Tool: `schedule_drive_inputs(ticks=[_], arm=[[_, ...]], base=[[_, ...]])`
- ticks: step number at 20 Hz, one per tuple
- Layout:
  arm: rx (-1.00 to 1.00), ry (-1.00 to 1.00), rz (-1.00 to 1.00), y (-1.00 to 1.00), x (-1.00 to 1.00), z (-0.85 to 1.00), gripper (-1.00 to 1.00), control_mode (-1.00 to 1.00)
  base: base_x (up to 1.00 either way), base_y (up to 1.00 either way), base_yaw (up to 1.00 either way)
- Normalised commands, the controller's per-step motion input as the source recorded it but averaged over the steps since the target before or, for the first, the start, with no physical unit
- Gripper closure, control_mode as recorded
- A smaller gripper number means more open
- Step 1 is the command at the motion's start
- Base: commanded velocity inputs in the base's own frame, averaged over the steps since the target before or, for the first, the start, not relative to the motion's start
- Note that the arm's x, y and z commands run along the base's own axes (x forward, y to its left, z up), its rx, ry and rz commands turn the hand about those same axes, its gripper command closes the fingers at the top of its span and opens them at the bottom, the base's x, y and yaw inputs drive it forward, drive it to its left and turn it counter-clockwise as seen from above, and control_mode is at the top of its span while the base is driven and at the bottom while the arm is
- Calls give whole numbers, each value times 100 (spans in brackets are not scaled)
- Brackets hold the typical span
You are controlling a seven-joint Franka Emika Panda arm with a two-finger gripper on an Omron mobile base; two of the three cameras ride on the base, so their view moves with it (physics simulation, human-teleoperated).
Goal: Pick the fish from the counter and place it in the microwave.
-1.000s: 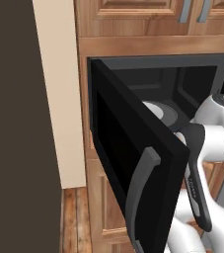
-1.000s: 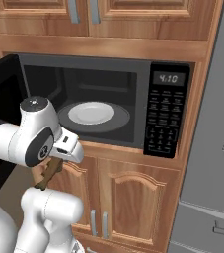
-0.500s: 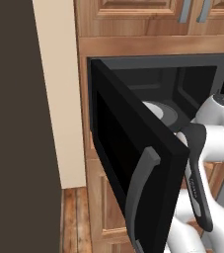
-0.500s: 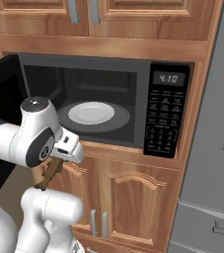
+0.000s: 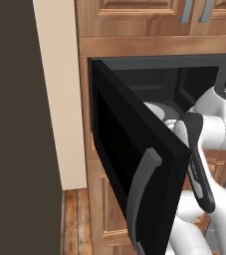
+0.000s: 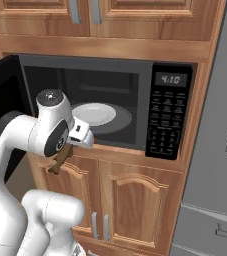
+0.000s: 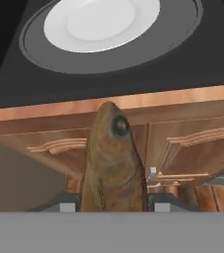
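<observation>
A: How far along?
B: The gripper (image 7: 112, 206) is clamped on the fish (image 7: 112, 163), so the pick looks done.
A: What's left?
B: Placing it. The white plate (image 7: 101, 22) in the open microwave (image 6: 150, 107) sits ahead and above.

The microwave (image 6: 110, 107) stood open. On its dark floor sat a round grey turntable (image 7: 108, 47), and a white plate (image 7: 101, 22) lay flat and centred on that turntable.
</observation>
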Motion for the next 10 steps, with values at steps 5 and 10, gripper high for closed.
schedule_drive_inputs(ticks=[5,10], arm=[[0,-31,27,0,73,12,100,-100],[-3,-29,37,-2,42,12,100,-100]], base=[[0,0,0],[0,0,0]])
